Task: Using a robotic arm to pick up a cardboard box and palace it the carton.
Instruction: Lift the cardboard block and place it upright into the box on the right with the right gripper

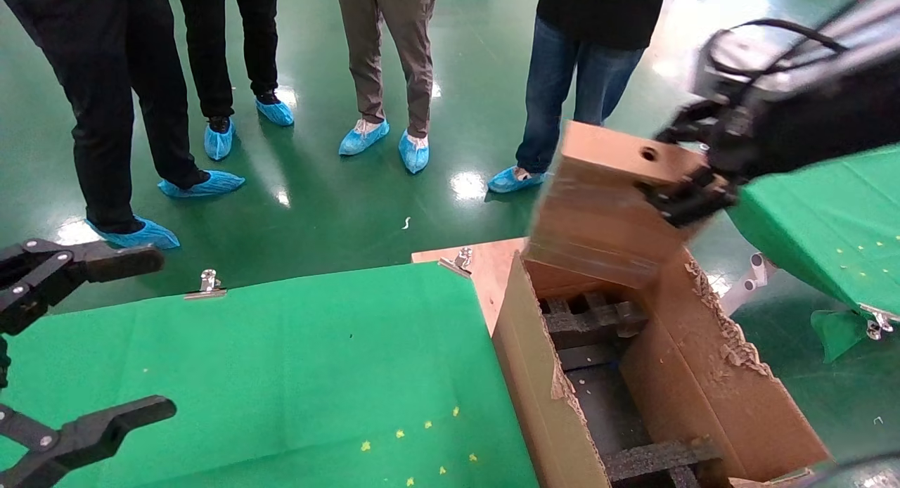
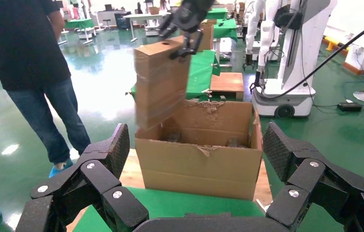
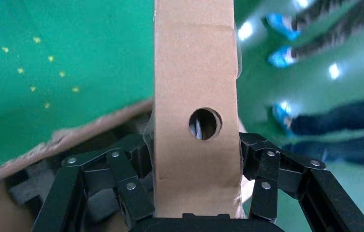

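My right gripper is shut on the cardboard box, a brown box with a round hole near its top end. The box hangs tilted, its lower end just over the far rim of the carton. The carton stands open with ragged torn flaps and black foam inserts inside. In the right wrist view the fingers press both sides of the cardboard box. The left wrist view shows the cardboard box above the carton. My left gripper stays open and idle over the near-left table.
A green-covered table lies left of the carton, with metal clips on its far edge. Another green table sits under the right arm. Several people in blue shoe covers stand beyond. A white robot stands behind the carton.
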You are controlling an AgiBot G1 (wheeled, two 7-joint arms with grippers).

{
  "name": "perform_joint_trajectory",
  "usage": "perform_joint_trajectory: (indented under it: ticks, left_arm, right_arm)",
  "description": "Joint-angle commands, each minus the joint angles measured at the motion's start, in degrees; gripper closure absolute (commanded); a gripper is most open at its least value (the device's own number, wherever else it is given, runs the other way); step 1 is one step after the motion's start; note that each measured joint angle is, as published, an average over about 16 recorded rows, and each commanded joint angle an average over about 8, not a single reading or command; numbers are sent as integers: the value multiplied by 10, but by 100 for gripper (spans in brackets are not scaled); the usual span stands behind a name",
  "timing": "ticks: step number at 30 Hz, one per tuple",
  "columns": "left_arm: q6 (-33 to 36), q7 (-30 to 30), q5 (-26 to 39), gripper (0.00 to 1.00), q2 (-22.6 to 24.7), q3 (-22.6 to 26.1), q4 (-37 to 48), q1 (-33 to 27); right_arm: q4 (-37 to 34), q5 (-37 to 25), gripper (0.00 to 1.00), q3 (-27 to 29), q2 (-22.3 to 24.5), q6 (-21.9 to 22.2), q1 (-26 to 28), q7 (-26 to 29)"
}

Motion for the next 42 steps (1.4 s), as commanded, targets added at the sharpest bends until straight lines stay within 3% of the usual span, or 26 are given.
perform_joint_trajectory:
  ticks: [1, 9, 17, 35, 42]
  left_arm:
    - [0, 0, 0, 0, 0, 0, 0, 0]
    - [0, 0, 0, 0, 0, 0, 0, 0]
    - [0, 0, 0, 0, 0, 0, 0, 0]
    - [0, 0, 0, 0, 0, 0, 0, 0]
    - [0, 0, 0, 0, 0, 0, 0, 0]
  right_arm:
    - [27, 0, 100, -14, 30, 0, 5, 20]
    - [149, 8, 100, -60, 117, 7, -2, 106]
    - [208, 14, 100, -88, 118, 20, -21, 130]
    - [200, 13, 100, -86, 119, 23, -22, 131]
    - [196, -4, 100, -95, 136, 37, -32, 155]
